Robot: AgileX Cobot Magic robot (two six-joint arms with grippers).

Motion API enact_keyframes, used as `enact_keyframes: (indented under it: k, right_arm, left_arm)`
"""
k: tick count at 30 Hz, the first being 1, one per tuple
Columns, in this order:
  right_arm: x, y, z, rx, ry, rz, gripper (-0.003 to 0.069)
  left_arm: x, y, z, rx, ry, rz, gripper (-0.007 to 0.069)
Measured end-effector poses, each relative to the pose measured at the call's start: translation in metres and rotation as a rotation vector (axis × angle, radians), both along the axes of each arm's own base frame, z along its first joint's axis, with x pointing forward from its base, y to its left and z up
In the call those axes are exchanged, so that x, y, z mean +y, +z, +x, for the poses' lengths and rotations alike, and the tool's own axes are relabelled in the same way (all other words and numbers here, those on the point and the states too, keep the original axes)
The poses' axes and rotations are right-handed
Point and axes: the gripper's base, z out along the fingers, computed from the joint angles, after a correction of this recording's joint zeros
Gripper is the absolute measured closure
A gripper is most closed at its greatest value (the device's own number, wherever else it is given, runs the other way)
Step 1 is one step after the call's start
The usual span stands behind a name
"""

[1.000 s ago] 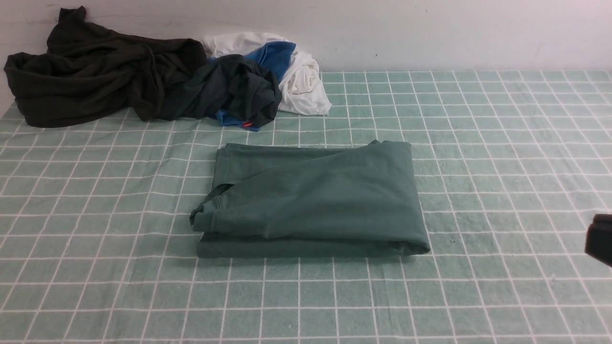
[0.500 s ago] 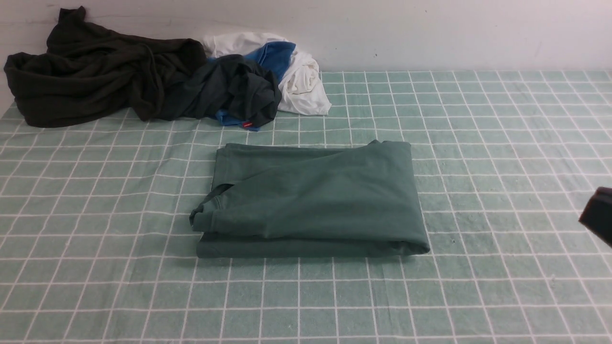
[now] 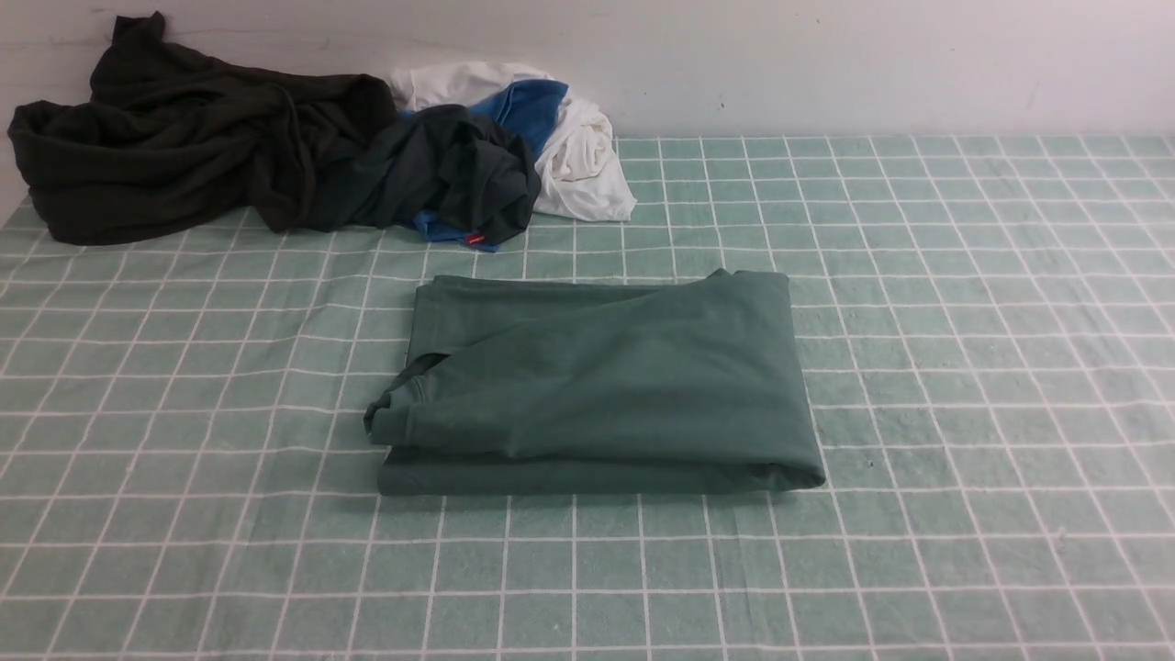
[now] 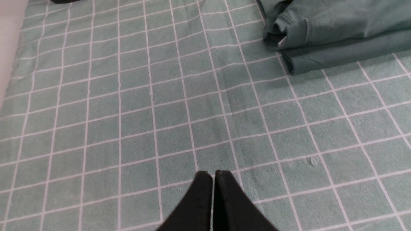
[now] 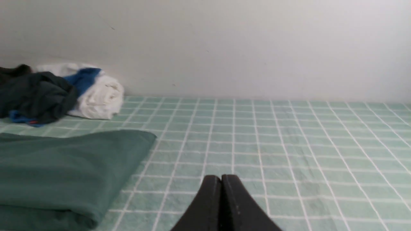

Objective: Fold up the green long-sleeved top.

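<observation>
The green long-sleeved top [image 3: 606, 386] lies folded into a flat rectangle in the middle of the table, with a cuffed edge sticking out at its left front corner. It also shows in the left wrist view [image 4: 337, 29] and the right wrist view [image 5: 64, 173]. Neither gripper shows in the front view. My left gripper [image 4: 213, 175] is shut and empty above bare cloth, apart from the top's cuffed corner. My right gripper [image 5: 221, 178] is shut and empty, off the top's right edge.
A green checked cloth [image 3: 964, 321] covers the table. A pile at the back left holds a very dark olive garment [image 3: 184, 147], a dark charcoal-teal garment with a red tag [image 3: 459, 174], and white and blue clothes [image 3: 569, 138]. A white wall stands behind.
The dark tip of my right arm, seen at the right edge of the front view, has moved out of that view. The folded top has not moved.
</observation>
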Motion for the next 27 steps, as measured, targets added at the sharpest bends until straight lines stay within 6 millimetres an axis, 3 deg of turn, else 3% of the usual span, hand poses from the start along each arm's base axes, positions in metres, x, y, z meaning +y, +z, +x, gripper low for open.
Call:
enact_keyframes:
  k: [5,27]
  right_arm:
    - [-0.003,-0.026,-0.003,0.112,-0.052,-0.004,0.0673]
    - [-0.003,-0.028,-0.004,0.129,-0.053,-0.002,0.0673]
  left_arm:
    - [0.000,0.000,0.000,0.000,0.000,0.000,0.0627]
    - [0.000,0.000,0.000,0.001,0.001,0.001,0.0627]
